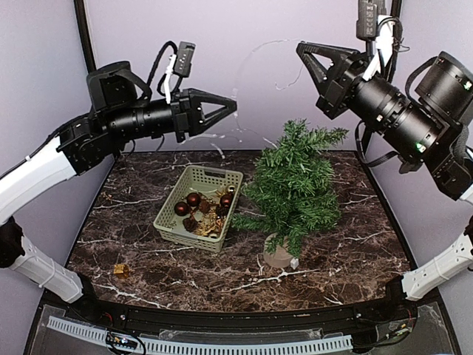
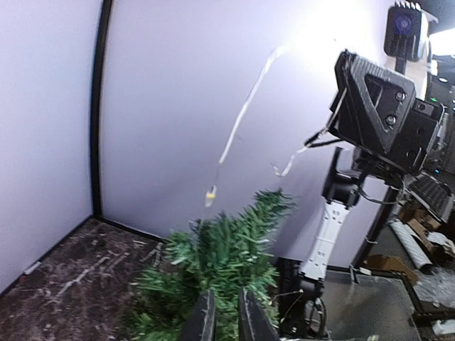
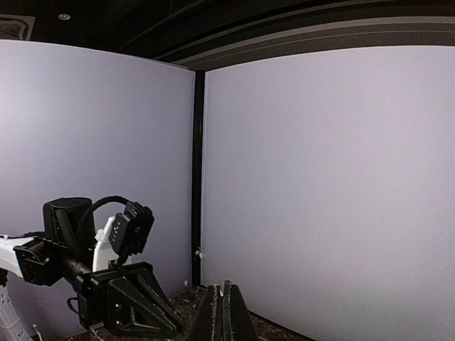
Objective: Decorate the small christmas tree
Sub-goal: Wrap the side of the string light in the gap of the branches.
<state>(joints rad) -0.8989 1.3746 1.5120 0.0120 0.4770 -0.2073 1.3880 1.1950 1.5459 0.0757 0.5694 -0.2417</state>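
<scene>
A thin pale cord is hard to trace above the bushy small christmas tree. The left fingers stand narrowly parted; the right fingers press together.

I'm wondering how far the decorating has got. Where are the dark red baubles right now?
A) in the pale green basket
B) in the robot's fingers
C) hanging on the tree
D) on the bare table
A: the dark red baubles lie inside the pale green basket beside the small christmas tree, whose branches show none.
</scene>
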